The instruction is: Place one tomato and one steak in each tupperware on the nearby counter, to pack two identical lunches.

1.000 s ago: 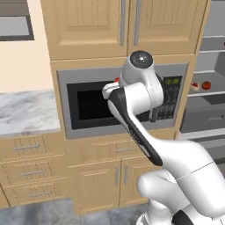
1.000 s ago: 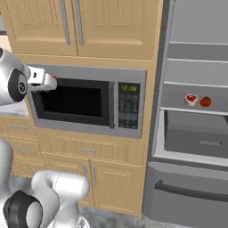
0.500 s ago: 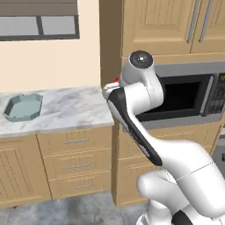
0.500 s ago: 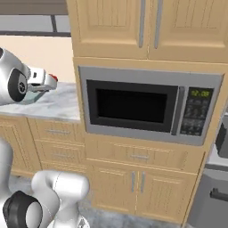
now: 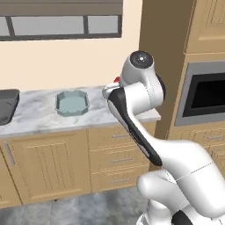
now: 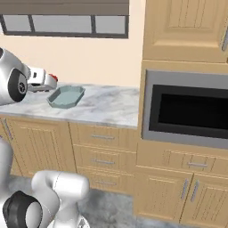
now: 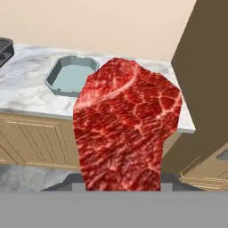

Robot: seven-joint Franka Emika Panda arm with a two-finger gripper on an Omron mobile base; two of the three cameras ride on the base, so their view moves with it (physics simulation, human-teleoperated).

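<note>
While raised above the counter (image 6: 102,104), the end effector (image 6: 50,81) (held well open) grips a steak (image 7: 127,127).

Built-in microwave (image 6: 189,110) with dark door, wooden upper cabinet (image 6: 185,29), window (image 5: 61,22), beige wall (image 7: 102,22)

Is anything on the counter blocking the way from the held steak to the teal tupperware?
Nothing visible does. The gripper holds the steak, and the marbled counter between it and the teal tupperware looks bare, with its inside empty.
</note>
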